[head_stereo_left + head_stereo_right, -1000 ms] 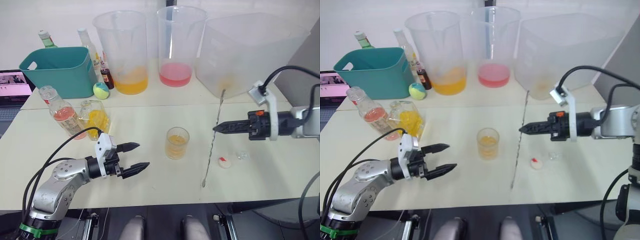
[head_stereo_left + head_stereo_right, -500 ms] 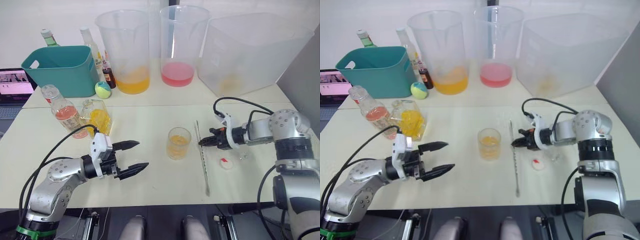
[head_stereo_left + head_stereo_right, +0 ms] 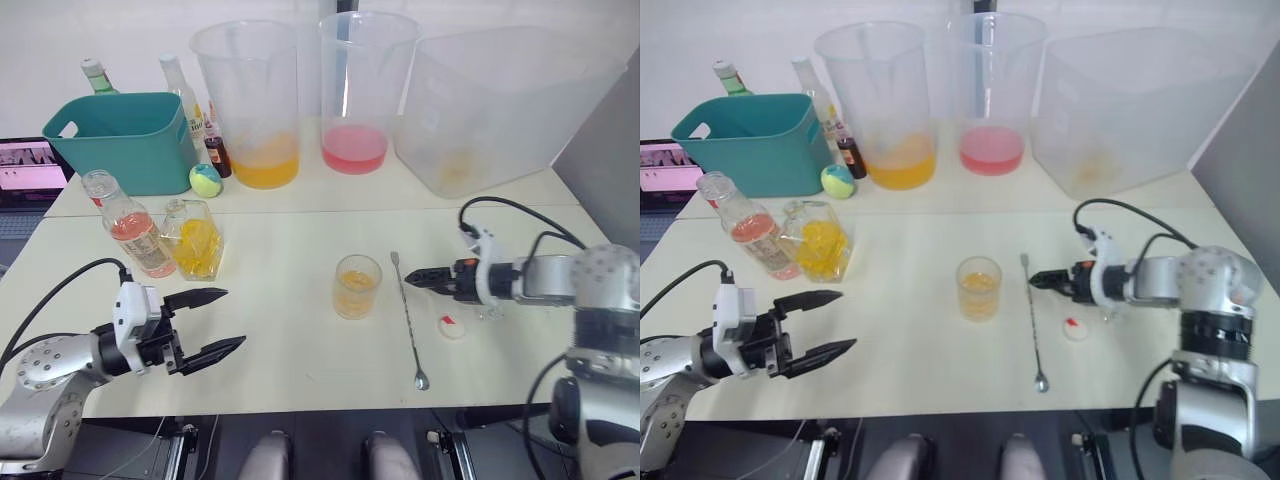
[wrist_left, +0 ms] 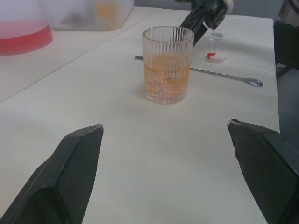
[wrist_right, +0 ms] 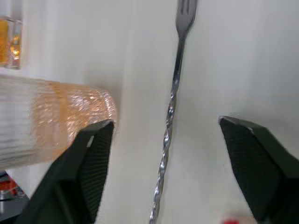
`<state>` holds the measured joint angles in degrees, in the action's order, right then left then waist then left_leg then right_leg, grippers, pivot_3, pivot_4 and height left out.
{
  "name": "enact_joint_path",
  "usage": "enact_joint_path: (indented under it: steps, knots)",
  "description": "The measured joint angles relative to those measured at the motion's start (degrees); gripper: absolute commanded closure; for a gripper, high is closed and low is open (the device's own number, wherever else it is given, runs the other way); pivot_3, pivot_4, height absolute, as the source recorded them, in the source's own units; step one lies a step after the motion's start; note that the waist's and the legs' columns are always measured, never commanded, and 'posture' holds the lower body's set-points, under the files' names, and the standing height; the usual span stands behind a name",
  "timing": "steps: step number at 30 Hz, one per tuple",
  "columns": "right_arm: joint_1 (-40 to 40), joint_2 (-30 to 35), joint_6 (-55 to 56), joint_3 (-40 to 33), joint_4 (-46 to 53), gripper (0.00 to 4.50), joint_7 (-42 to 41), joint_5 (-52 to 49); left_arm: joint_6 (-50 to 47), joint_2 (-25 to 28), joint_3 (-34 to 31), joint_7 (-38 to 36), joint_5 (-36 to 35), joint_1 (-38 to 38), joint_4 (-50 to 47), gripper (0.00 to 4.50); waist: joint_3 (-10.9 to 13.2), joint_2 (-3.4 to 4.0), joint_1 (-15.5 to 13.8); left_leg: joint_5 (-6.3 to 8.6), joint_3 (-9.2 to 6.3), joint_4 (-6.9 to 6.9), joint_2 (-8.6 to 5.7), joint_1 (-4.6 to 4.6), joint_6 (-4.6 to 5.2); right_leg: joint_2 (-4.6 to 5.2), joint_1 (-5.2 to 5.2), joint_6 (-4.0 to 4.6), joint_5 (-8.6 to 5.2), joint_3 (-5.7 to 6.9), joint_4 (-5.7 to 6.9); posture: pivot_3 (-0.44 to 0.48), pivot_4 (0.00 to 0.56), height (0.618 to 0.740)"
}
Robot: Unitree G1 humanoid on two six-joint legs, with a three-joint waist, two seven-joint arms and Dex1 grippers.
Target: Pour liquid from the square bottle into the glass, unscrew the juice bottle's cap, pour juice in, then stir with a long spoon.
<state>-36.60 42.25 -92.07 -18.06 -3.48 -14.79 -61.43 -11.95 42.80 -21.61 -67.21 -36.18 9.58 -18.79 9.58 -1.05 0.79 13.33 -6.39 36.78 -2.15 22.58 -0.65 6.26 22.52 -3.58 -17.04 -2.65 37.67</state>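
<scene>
Since half a second ago your right hand (image 3: 421, 273) has let go of the long spoon (image 3: 408, 320), which now lies flat on the worktop (image 3: 290, 330) just right of the glass (image 3: 356, 287), and your left hand (image 3: 212, 322) has pulled back toward the near-left edge.

At the back stand a big clear tub (image 3: 500, 100) with a faint yellow residue, a pitcher (image 3: 247, 100) holding orange liquid and a second pitcher (image 3: 364, 90) holding pink. A teal bin (image 3: 125, 140) sits back left. The juice bottle (image 3: 128, 224), capless and part full of pink, stands touching the square bottle (image 3: 194, 238) with its yellow contents. The glass holds orange liquid. No label is legible.

Your left hand is spread wide, holding nothing. Your right hand is released too, the spoon between its fingers untouched. The juice bottle's cap (image 3: 450, 324) lies right of the spoon.
</scene>
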Motion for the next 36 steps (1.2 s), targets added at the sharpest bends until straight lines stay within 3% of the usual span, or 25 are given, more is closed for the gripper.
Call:
enact_joint_path:
  steps: [4, 7, 10, 13, 17, 21, 36]
  knots:
    - [10.3, 9.7, 2.8, -8.6, 17.5, 0.04, -9.6, -5.2, 1.7, 1.9, -4.9, -3.3, 0.0, 4.2, 2.4, 0.00, 0.0, 0.03, 0.0, 0.05, 0.01, -0.01, 0.08, -0.02, 0.09, -0.06, -0.08, -0.01, -0.01, 0.09, -0.09, 0.000, 0.150, 0.738]
    - [26.0, 11.9, 15.3, -14.2, 27.6, 0.04, -23.9, -2.0, 2.2, 3.0, -6.9, -5.4, 0.1, 5.9, 5.6, 0.00, 0.0, -0.12, -0.1, 0.06, 0.08, 0.03, 0.13, -0.22, 0.10, -0.09, -0.39, -0.04, -0.03, 0.12, -0.26, 0.000, 0.150, 0.738]
    - [40.4, 11.1, 36.3, -15.1, 27.3, 0.04, -36.2, 10.4, 4.5, 3.3, -6.9, -6.8, 1.4, 4.6, 10.8, 0.00, 0.0, -0.12, -0.3, 0.06, 0.13, 0.05, 0.12, -0.25, 0.10, -0.08, -0.49, -0.11, -0.01, 0.14, -0.49, 0.000, 0.150, 0.738]
    - [49.8, 9.5, 57.6, -14.0, 17.5, 0.04, -44.8, 24.3, 8.2, 3.3, -7.0, -6.8, 4.2, 3.0, 18.7, 0.00, -0.1, -0.16, -0.1, 0.05, 0.19, 0.06, 0.12, -0.37, 0.09, -0.08, -0.60, -0.12, 0.01, 0.08, -0.52, 0.000, 0.150, 0.738]
    - [50.9, 8.0, 74.9, -13.0, 5.6, 0.04, -50.2, 32.5, 11.2, 2.2, -7.0, -4.1, 6.0, -0.3, 25.0, 0.00, -0.1, -0.11, 0.5, 0.06, 0.21, -0.04, 0.20, -0.41, 0.09, -0.12, -0.49, -0.07, 0.04, 0.06, -0.46, 0.000, 0.150, 0.738]
    - [50.9, 6.9, 83.7, -12.9, -2.5, 0.04, -52.5, 35.7, 15.1, 1.5, -7.0, -2.5, 9.1, 0.3, 29.3, 0.00, -0.1, -0.11, 0.9, 0.07, 0.23, -0.11, 0.20, -0.41, 0.08, -0.10, -0.46, -0.06, 0.05, 0.03, -0.46, 0.000, 0.150, 0.738]
    - [48.8, 6.9, 85.8, -12.6, -6.3, 0.04, -54.2, 35.7, 15.4, 0.5, -6.0, 0.2, 9.1, 4.2, 25.4, 0.00, -0.1, -0.10, 0.0, 0.07, 0.25, -0.10, 0.17, -0.42, 0.08, -0.02, -0.48, -0.06, 0.05, -0.04, -0.49, 0.000, 0.150, 0.738]
